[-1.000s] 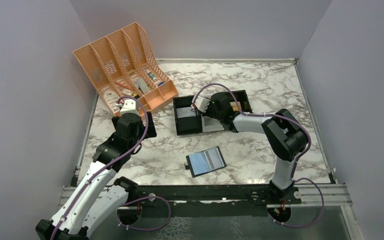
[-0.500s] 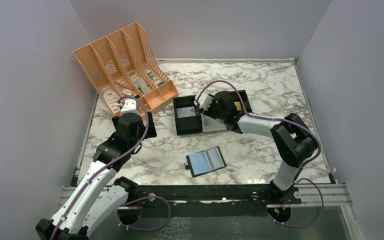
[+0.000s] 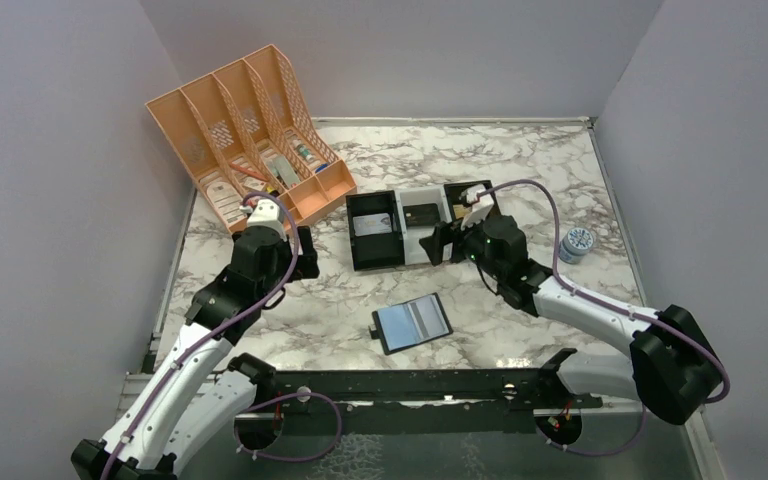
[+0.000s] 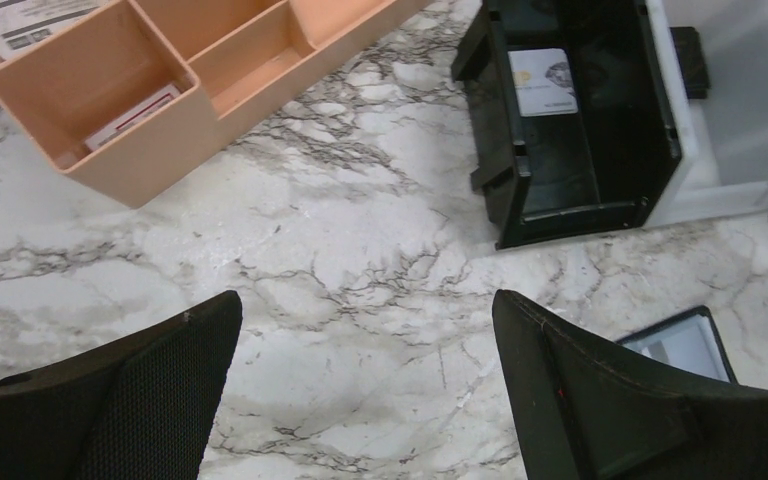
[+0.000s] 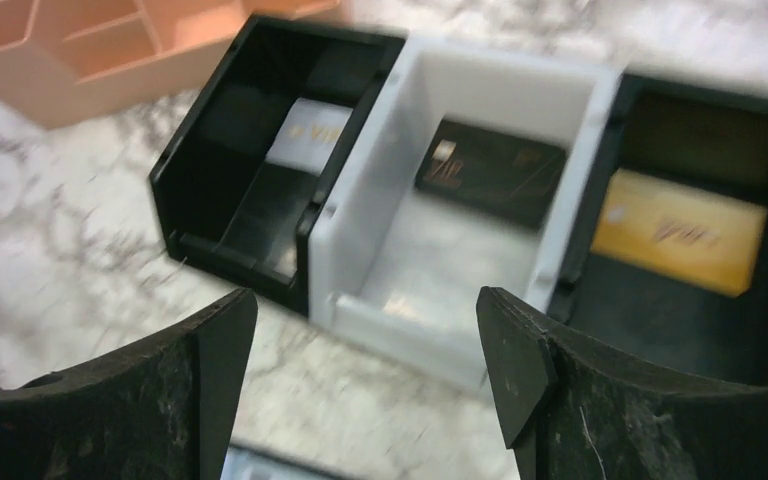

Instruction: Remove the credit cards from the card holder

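Right gripper (image 3: 439,242): jaws wide, nothing between them, poised above the near wall of the three-compartment tray (image 5: 360,190). Directly beyond it, a dark card (image 5: 490,170) lies flat on the floor of the white middle compartment. A gold card (image 5: 682,230) lies in the black compartment on one side and a pale card (image 5: 305,135) in the black compartment on the other. All three are thin, rigid, glossy rectangles. Left gripper (image 4: 365,310): also wide and empty, held over bare bench (image 3: 520,160) near the orange lattice file organiser (image 3: 322,192). The card holder (image 3: 413,322) lies open and face-up on the bench, nearer the arm bases and well apart from the tray. Its blue-grey lining shows banded slots inside a black border, with the tab at one side. Whether a card is left in those slots cannot be told. Judgement: the step in hand is to go back to the card holder. The lining looks soft and the slots close-fitting, so the holder would best be pinned with one gripper while the other pinches an exposed card edge and draws it along the slot, not upward. A small round jar (image 3: 578,243) stands off to the right, not involved.
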Available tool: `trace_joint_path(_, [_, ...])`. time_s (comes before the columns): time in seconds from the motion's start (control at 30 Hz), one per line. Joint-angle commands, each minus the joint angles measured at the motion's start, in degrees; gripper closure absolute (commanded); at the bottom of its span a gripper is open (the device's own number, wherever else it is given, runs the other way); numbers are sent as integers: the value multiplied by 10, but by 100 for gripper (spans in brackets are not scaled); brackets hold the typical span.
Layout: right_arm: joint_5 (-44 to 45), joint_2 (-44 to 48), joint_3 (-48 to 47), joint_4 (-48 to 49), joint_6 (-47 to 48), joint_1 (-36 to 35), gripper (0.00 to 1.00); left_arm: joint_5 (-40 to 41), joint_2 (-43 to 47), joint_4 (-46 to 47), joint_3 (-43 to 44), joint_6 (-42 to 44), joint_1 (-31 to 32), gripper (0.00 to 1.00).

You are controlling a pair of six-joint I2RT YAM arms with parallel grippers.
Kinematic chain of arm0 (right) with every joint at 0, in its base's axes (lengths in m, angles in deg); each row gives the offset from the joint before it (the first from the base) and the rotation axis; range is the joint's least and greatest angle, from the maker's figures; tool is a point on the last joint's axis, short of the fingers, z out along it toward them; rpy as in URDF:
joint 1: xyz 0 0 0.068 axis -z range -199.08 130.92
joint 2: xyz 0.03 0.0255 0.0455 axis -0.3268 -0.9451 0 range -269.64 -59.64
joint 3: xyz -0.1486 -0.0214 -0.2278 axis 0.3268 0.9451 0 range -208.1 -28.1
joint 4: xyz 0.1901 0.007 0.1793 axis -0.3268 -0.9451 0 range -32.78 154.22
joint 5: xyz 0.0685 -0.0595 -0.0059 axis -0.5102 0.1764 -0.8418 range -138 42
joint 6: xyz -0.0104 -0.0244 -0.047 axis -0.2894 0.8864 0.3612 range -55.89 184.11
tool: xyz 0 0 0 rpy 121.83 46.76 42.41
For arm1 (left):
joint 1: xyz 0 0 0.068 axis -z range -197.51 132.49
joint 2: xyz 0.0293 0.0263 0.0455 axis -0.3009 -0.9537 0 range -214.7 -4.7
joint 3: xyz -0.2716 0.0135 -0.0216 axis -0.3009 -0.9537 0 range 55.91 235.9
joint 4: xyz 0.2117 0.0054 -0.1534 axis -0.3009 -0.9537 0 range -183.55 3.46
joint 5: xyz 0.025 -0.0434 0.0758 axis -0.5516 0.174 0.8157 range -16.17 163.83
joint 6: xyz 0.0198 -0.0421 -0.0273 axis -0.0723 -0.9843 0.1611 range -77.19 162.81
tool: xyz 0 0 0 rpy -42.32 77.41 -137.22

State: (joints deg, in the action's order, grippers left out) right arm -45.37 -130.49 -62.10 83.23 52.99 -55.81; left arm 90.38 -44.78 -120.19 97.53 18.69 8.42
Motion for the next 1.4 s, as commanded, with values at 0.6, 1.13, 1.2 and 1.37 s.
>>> trace_joint_path(0.6, [-287, 106, 150, -66, -252, -1, 36, -256, -18, 185, -132, -198, 138, 12])
trace_joint_path(1.13, [-259, 86, 145, -153, -233, -3, 49, -90, -124, 261, -160, -314, 328, 25])
trace_joint_path(1.2, [-258, 85, 144, -159, -232, -3, 50, -89, -137, 271, -161, -317, 335, 28])
trace_joint_path(1.37, [-261, 77, 143, -161, -230, -2, 50, -87, -187, 289, -158, -324, 349, 35])
